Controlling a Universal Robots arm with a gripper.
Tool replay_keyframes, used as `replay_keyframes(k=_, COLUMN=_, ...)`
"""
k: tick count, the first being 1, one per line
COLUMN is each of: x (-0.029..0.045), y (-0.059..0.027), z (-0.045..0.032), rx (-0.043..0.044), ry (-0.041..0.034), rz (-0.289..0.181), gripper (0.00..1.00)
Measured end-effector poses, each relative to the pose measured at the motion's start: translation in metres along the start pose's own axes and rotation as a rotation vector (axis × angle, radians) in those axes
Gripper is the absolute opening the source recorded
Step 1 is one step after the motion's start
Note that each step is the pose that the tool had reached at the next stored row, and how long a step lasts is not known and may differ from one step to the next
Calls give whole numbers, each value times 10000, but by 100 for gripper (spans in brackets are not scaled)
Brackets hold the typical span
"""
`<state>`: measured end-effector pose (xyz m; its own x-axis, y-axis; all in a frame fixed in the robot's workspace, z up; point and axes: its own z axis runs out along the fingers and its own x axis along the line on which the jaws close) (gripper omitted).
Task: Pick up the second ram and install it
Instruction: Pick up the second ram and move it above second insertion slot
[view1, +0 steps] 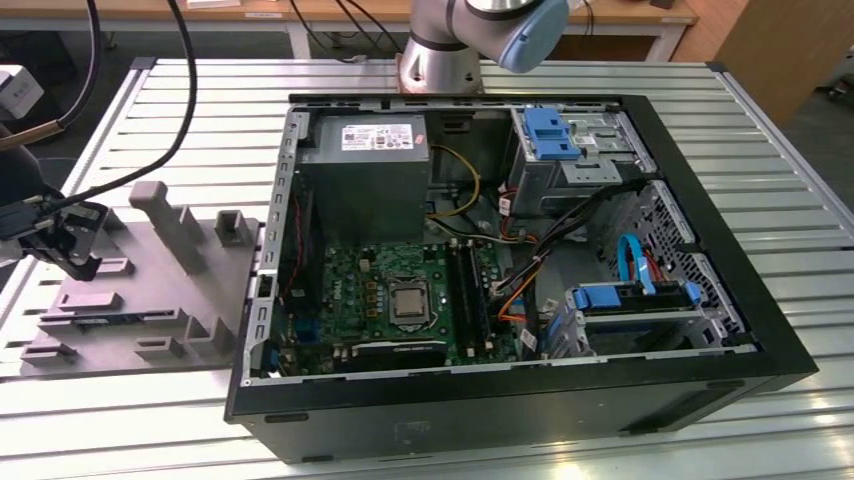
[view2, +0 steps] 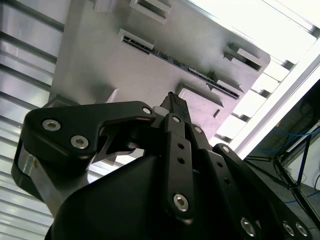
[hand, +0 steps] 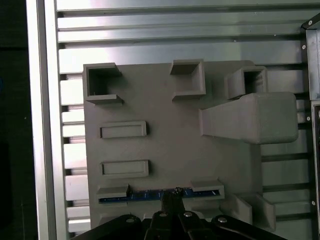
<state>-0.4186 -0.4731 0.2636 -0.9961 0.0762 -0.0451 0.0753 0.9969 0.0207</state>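
Note:
The second ram (hand: 145, 195) is a thin blue board standing on edge in a slot of the grey fixture (hand: 170, 145), held between two small brackets. In the second wrist view the ram (view2: 195, 73) is a dark strip across the fixture. My gripper (hand: 172, 194) hangs over the middle of the ram with its black fingers together and nothing between them. It stands above the stick, apart from it. In the exterior view the gripper (view1: 74, 262) is at the left, over the fixture (view1: 147, 290). The long black memory slots (view1: 463, 288) lie on the green motherboard inside the open computer case.
The open case (view1: 521, 260) fills the middle of the slatted metal table (view1: 747, 120), with a power supply (view1: 363, 170), drive cages and loose cables inside. The fixture has one tall post (view1: 174, 225) and several empty pockets. The arm's base (view1: 441, 60) stands behind the case.

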Motion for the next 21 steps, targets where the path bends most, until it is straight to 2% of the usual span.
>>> replay_keyframes(k=4, x=1, y=0, z=1, rx=-6, ry=6, rz=-199, gripper=11)
replay_keyframes(k=21, x=2, y=0, z=31, rx=-146, ry=69, rz=-3280, gripper=11)
